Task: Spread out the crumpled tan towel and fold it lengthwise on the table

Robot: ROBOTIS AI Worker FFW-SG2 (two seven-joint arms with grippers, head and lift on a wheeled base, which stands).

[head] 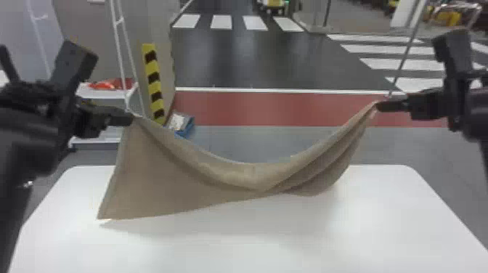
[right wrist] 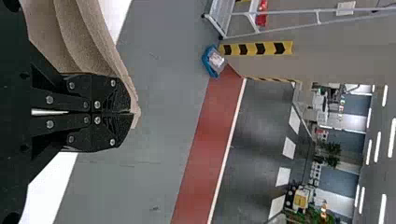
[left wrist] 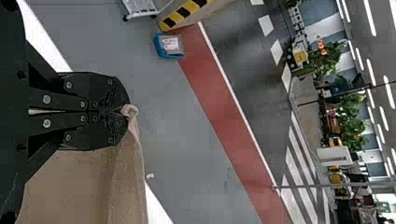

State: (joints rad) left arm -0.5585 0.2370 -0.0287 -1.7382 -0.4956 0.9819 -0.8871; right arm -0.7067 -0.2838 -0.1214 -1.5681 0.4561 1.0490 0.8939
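Towel [head: 218, 181] incomplete in wrist views.

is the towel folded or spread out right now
Neither: the towel hangs between both grippers, its top edge sagging and its right side bunched in folds.

Industrial hall | painted crosswalk [head: 221, 21] | striped corner guard [head: 153, 87] | strip lights [right wrist: 392, 137]

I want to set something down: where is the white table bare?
The white table is bare nearer than the sagging tan towel, and between towel and its right edge. Crowded: the far middle, beneath the towel hung between the left gripper and right gripper.
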